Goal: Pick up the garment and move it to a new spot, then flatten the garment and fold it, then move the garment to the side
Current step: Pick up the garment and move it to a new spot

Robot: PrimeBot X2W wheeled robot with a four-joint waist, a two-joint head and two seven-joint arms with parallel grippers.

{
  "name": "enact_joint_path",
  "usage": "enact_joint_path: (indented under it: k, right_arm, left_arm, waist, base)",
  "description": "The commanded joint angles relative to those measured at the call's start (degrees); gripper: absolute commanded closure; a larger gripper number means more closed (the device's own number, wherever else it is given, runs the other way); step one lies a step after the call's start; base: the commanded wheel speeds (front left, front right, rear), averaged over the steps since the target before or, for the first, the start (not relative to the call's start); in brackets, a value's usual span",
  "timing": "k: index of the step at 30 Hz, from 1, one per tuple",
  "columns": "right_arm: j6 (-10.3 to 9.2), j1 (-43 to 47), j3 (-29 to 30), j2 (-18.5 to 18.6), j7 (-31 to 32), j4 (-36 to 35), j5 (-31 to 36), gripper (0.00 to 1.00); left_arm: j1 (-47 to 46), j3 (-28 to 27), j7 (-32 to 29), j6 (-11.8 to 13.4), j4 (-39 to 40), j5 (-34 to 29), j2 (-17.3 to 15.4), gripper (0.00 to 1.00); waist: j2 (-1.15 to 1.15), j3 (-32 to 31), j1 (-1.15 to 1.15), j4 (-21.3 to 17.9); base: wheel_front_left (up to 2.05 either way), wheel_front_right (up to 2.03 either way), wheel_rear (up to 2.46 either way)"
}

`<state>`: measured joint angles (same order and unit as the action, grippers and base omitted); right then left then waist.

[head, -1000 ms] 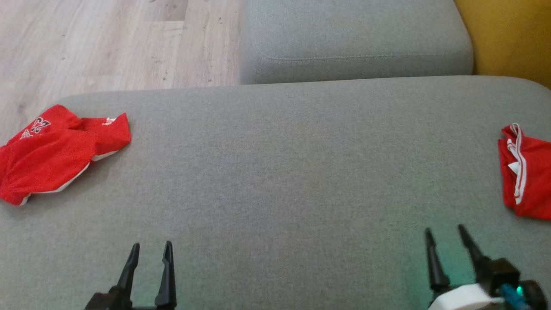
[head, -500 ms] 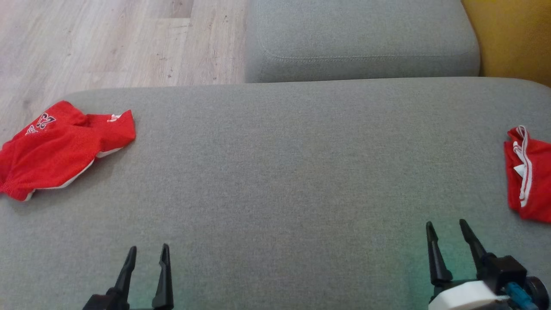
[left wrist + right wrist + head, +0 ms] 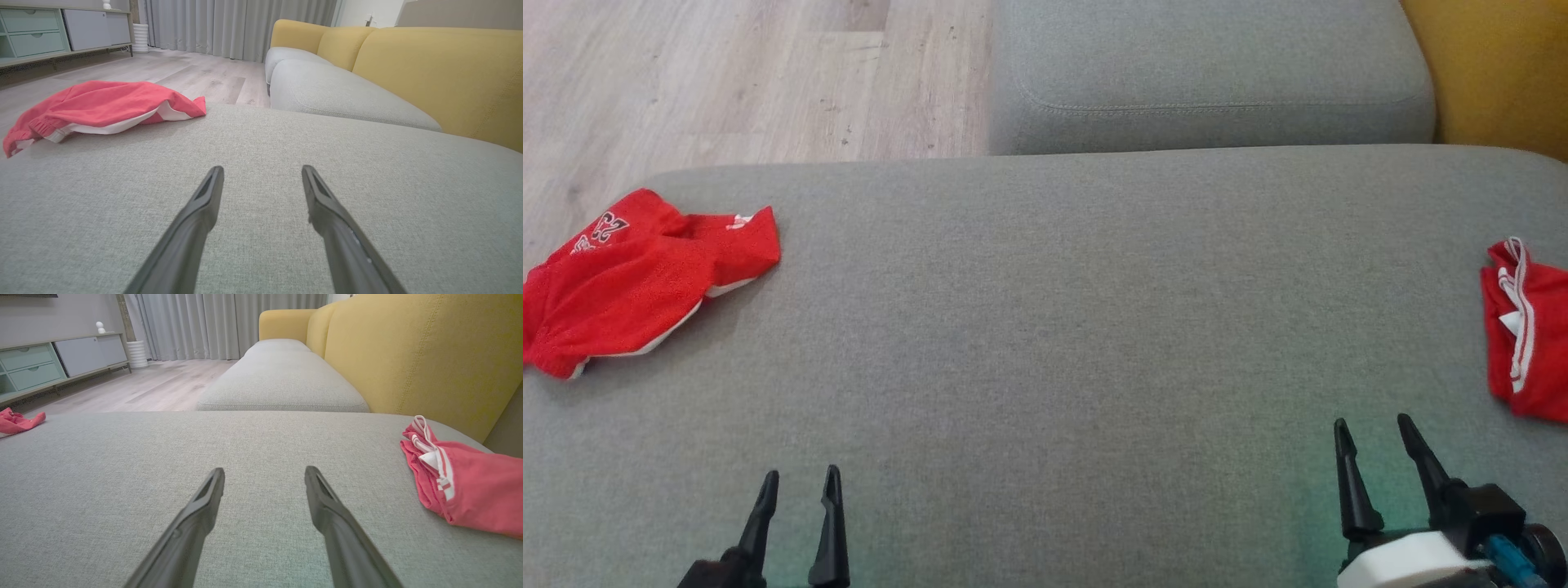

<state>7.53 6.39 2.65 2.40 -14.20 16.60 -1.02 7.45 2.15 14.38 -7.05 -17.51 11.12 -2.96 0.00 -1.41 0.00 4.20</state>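
Mostly grey cushion, red garment leftward, wooden floor.

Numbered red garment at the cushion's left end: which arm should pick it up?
Left, probably. The left tool, open, sits on the same side as the numbered garment; the right tool is far across the cushion, nearer the striped garment.

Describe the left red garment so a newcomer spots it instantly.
On the grey cushion, look to the left edge by the wood floor. The crumpled red garment there bears a printed number; the right-edge garment shows white stripes instead.
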Motion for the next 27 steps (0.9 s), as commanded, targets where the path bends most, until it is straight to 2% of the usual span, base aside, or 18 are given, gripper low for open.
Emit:
enact_joint_path:
  k: [1,5,11,20,27]
  right_arm:
    - [-0.04,-2.7,-1.0,0.5,-0.8,-2.1,0.0,0.0]
    - [-0.04,-2.5,-0.9,0.5,-0.8,-2.2,0.0,0.0]
    - [-0.04,-2.1,-0.6,0.5,-0.8,-2.3,0.0,0.0]
    - [-0.04,-2.2,-2.5,0.5,-0.8,-2.1,-1.1,0.0]
    - [-0.04,-3.1,-4.6,0.5,-0.8,-0.7,-1.4,0.0]
  left_arm:
    - [-2.4,-1.7,0.6,0.3,1.6,0.2,0.1,0.0]
    - [-2.5,-1.7,0.6,0.3,1.6,0.1,0.1,0.0]
    - [-2.9,-1.4,0.6,0.3,1.8,0.3,0.1,0.0]
    - [-1.9,-1.2,0.6,0.5,2.1,0.1,0.1,0.0]
    - [-0.2,-3.7,0.6,0.3,2.7,-0.6,0.1,0.0]
  waist:
    - [0.0,0.0,0.0,0.1]
    - [0.0,0.0,0.0,0.8]
    - [0.0,-0.5,0.0,4.1]
    - [0.0,-1.8,0.0,14.6]
    - [0.0,-2.6,0.0,20.1]
  base:
    - [0.0,0.0,0.0]
    - [0.0,0.0,0.0]
    - [0.0,0.0,0.0]
    - [0.0,0.0,0.0]
    - [0.0,0.0,0.0]
